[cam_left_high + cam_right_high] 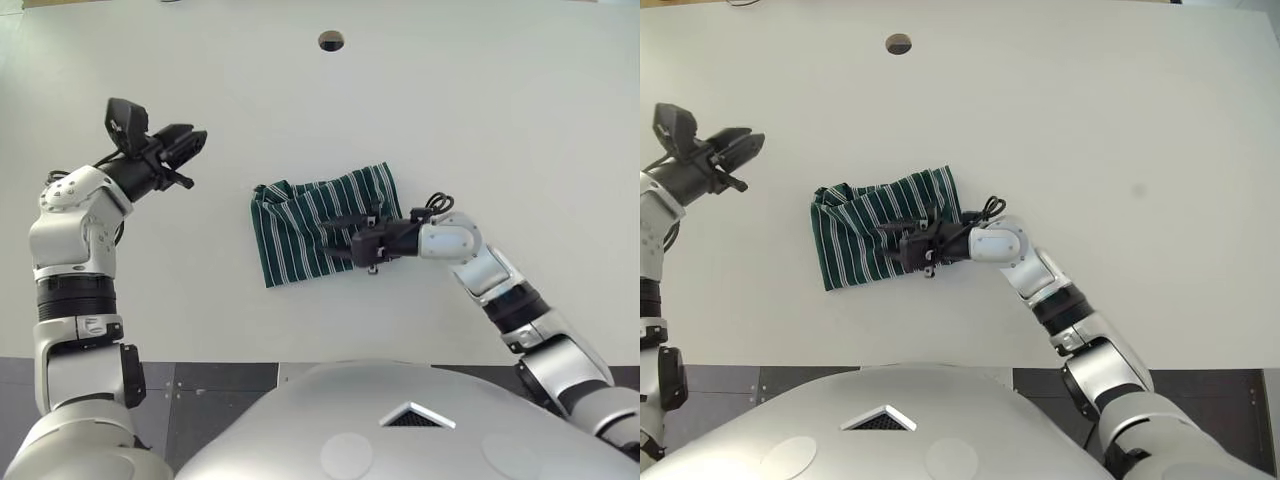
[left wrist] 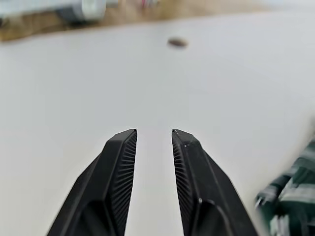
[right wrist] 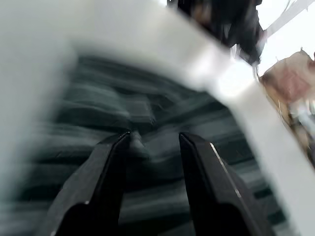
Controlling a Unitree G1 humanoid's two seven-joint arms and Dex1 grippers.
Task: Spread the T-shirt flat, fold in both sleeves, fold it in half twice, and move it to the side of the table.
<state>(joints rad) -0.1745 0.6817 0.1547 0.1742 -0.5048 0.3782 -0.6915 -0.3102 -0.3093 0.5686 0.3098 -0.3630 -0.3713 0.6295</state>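
While my right gripper sweeps just over the green striped T-shirt directly under its parted jaws, I hold the left gripper well apart from that shirt, jaws likewise parted, above the white table.

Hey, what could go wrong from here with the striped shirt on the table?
The right tool sweeps, open, over the right half of the folded T-shirt. Sliding the shirt one-handed may drag only the top layer and undo the folds. The left tool hangs open, off the cloth, so nothing pins the left side, whose corner looks rumpled.
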